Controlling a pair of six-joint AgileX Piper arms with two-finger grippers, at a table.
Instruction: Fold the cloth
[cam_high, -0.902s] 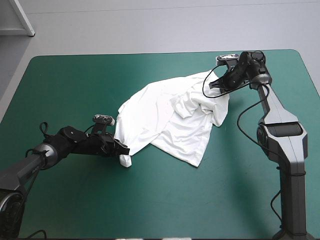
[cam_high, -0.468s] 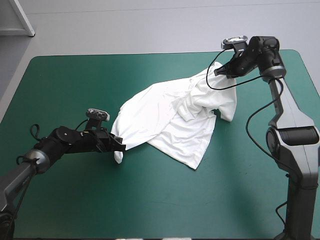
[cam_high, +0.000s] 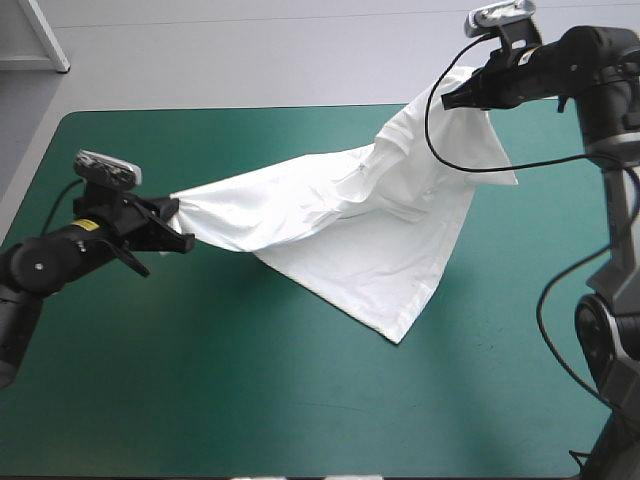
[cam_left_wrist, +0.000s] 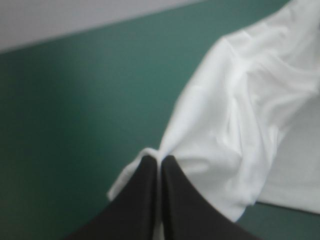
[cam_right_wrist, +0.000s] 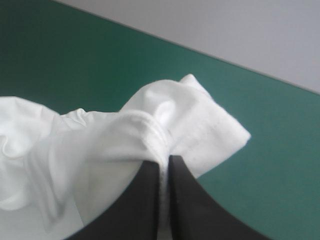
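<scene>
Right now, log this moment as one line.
left gripper: shut on T-shirt | right gripper: shut on T-shirt | T-shirt: stretched between both, lower corner on table

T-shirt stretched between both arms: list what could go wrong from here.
1. The left tool pinches only a small corner of the T-shirt, so more pull could slip it free.
2. The right tool grips a bunched edge, so the cloth may land twisted rather than flat.
3. The hanging lower corner appears to touch the teal-green cover and could drag and crease.
</scene>
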